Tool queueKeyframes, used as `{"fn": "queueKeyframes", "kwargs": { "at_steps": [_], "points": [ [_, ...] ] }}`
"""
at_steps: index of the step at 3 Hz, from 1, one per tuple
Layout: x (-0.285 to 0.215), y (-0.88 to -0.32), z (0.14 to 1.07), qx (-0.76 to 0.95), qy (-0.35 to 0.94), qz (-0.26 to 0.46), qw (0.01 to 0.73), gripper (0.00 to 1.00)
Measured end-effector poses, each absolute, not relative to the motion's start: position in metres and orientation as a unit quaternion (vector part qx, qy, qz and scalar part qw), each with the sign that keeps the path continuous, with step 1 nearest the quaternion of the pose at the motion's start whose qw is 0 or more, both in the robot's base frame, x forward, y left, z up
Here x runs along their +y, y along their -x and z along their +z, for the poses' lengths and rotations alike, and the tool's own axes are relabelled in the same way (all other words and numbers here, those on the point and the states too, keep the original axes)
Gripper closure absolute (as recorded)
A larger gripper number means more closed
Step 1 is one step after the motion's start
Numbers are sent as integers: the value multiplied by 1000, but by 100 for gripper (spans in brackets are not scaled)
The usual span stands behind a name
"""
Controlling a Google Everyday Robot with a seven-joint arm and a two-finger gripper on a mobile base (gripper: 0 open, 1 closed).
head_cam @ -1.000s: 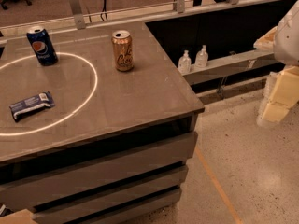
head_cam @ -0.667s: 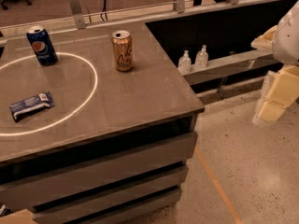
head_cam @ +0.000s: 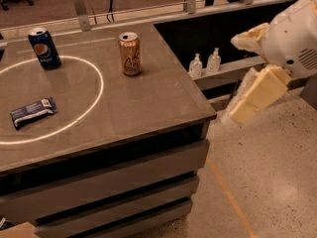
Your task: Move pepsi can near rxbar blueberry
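Here's the claw [head_cam: 236, 78], off past the right edge of the table [head_cam: 153, 105] and hanging over the floor, well away from everything on top. Its two cream fingers [head_cam: 257, 94] stand spread apart, and there's nothing between them. Over on the far left of the table stands the pepsi can [head_cam: 43, 48], upright, right on the far arc of a white ring of light [head_cam: 100, 81]. The rxbar blueberry [head_cam: 33, 111] lies flat, nearer and slightly left of the can, inside that ring, and the two are clearly apart. A gold can [head_cam: 130, 53] stands upright to the right of the ring. Beyond the table's right edge, two small clear bottles [head_cam: 196, 66] sit side by side on a ledge.
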State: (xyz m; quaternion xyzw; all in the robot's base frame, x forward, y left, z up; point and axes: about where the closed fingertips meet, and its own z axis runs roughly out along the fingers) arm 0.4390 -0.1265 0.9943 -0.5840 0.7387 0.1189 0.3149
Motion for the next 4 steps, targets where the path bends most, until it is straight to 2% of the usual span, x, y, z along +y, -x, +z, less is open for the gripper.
{"fn": "queueKeyframes", "kwargs": {
  "at_steps": [1,3,4],
  "points": [
    [-96,-439,1003,718,585,152,344,0],
    [-22,-444,970,677,543,286,407,0],
    [-22,-443,970,677,543,285,407,0]
  ]
}}
